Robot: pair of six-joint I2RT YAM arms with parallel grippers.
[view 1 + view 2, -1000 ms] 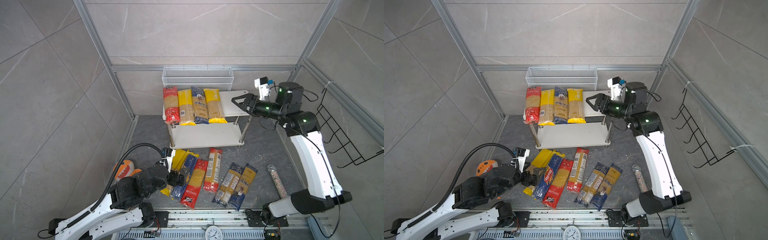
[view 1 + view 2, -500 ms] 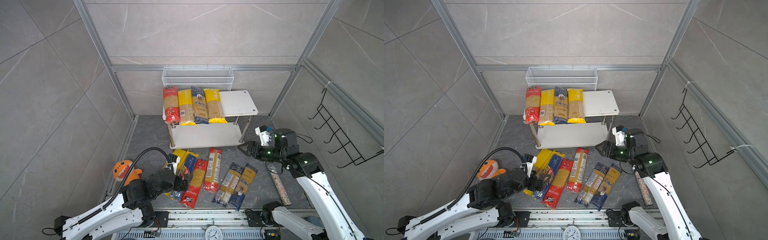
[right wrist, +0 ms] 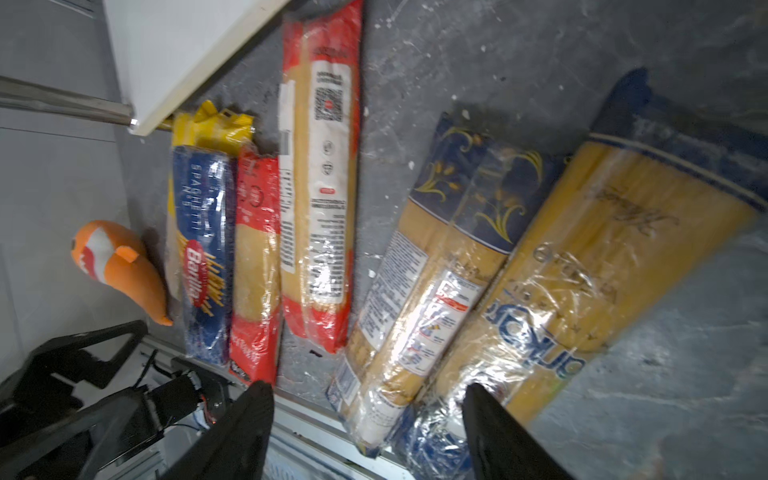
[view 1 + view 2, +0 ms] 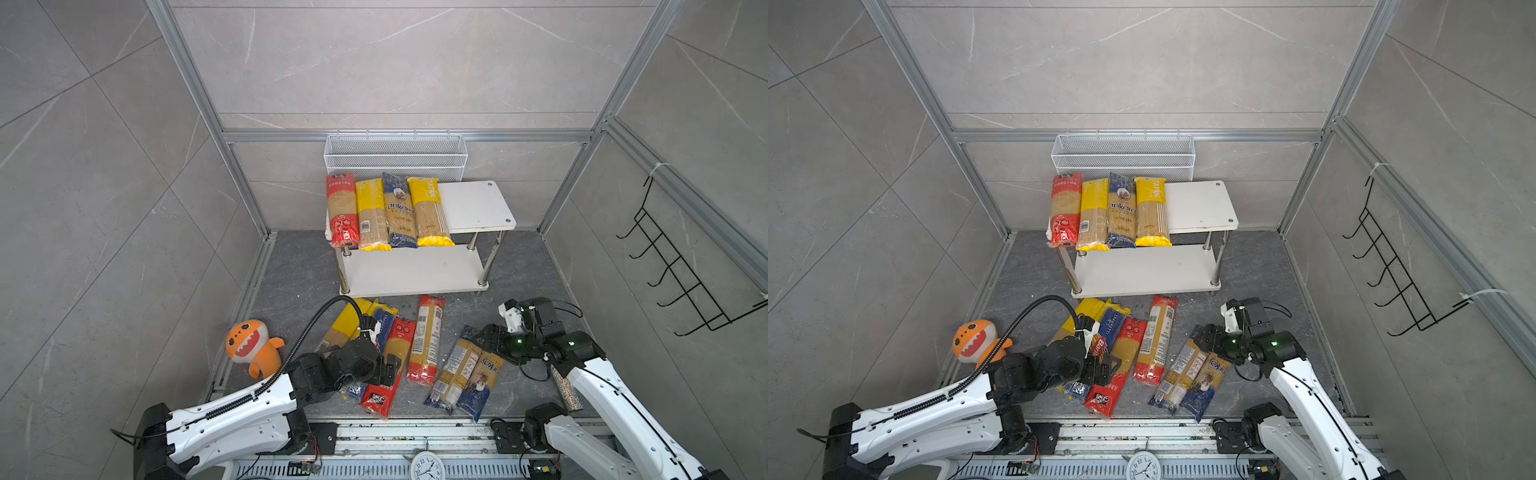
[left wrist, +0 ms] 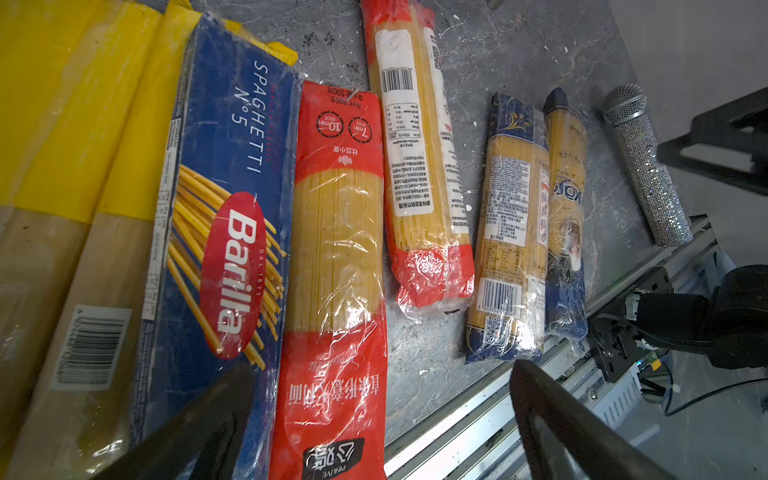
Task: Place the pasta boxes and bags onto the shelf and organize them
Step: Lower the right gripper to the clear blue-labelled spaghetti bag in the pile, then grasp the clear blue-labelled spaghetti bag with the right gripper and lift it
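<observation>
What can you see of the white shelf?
The shelf is a low white rack: two boards with rounded corners, joined by metal legs. It stands on the grey floor by the back wall, below a wire basket. Four pasta packets lie side by side on the left of its top board; the lower board is bare.

Shelf [image 4: 478, 203]: white boards, chrome legs. On it: red packet [image 4: 342, 208], yellow packet [image 4: 371, 216], dark blue packet [image 4: 400, 212], yellow-ended packet [image 4: 428, 216]. Floor [image 4: 299, 266]: dark grey, marbled. Plush toy [image 4: 251, 349] at eight o'clock: orange, white teeth. Barilla box [image 5: 216, 208]: blue, red oval.
</observation>
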